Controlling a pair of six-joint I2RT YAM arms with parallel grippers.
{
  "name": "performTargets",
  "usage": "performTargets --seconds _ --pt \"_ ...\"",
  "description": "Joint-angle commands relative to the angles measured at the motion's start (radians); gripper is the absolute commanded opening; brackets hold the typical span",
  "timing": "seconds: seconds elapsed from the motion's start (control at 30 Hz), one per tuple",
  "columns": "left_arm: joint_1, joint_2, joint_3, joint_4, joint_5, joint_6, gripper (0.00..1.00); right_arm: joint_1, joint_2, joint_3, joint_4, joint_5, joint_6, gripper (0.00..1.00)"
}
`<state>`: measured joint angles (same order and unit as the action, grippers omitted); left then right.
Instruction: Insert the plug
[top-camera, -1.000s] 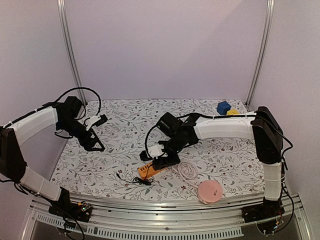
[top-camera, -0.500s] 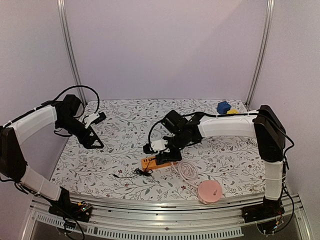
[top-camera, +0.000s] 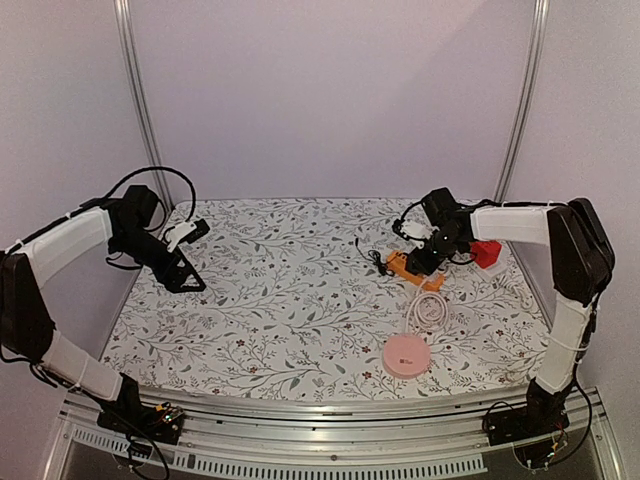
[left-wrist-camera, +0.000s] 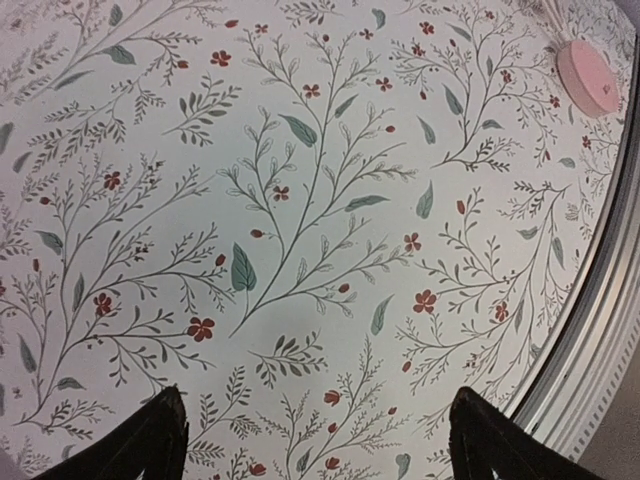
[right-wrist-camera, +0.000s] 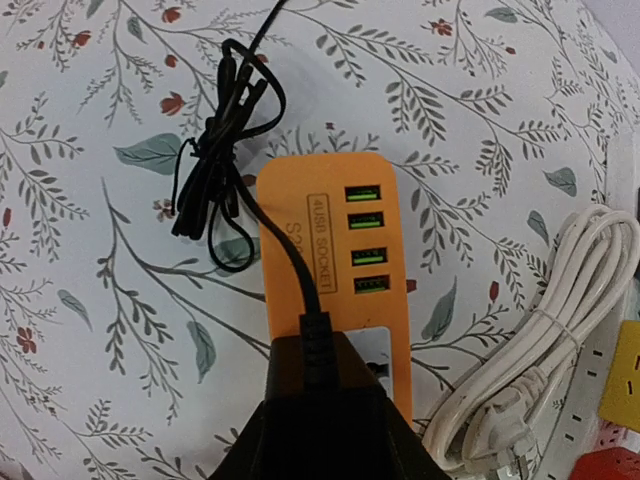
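Note:
An orange power strip (top-camera: 408, 268) lies at the right back of the table. In the right wrist view the strip (right-wrist-camera: 335, 250) shows a row of green USB ports and a white socket (right-wrist-camera: 378, 350). My right gripper (right-wrist-camera: 325, 410) is shut on a black plug (right-wrist-camera: 322, 375) held right over that socket; I cannot tell whether its pins are in. The plug's black cord runs to a tied bundle (right-wrist-camera: 215, 170) beside the strip. In the top view the right gripper (top-camera: 427, 254) is on the strip. My left gripper (top-camera: 193, 232) is open and empty at the far left, and its wrist view (left-wrist-camera: 315, 425) shows mostly cloth.
A coiled white cable (top-camera: 428, 310) runs from the strip to a pink disc (top-camera: 406, 355) near the front edge. A red block (top-camera: 487, 253) sits just right of my right gripper. The coil (right-wrist-camera: 530, 340) is close beside the strip. The table's metal front rail (left-wrist-camera: 600, 330) shows in the left wrist view.
The orange strip and white cable now lie further right and back, the pink disc only a little further back. My right arm has swung right with them. The left arm has hardly moved.

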<state>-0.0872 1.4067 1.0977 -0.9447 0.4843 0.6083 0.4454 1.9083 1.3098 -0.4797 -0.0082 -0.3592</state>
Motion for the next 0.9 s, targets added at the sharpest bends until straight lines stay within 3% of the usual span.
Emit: performTargets --seconds 0.0,0.1,0.33,0.7,0.87 --pt "0.015 0.004 0.026 -0.013 -0.003 -0.002 0.90 -0.064 0.076 -0.050 -0.115 0.137 0.148 0.32" --pt "0.019 -0.012 0.025 -0.021 -0.007 0.001 0.90 -0.068 0.090 -0.030 -0.115 0.141 0.165 0.45" --pt "0.046 -0.060 0.005 -0.046 -0.028 -0.010 0.91 -0.069 0.030 0.006 -0.133 0.090 0.190 0.98" --pt "0.211 -0.206 -0.061 -0.058 -0.028 0.009 0.93 -0.062 -0.190 0.164 -0.179 -0.136 0.161 0.99" --pt "0.342 -0.278 -0.148 0.032 -0.023 -0.059 0.94 -0.123 -0.386 0.099 -0.014 -0.119 0.284 0.99"
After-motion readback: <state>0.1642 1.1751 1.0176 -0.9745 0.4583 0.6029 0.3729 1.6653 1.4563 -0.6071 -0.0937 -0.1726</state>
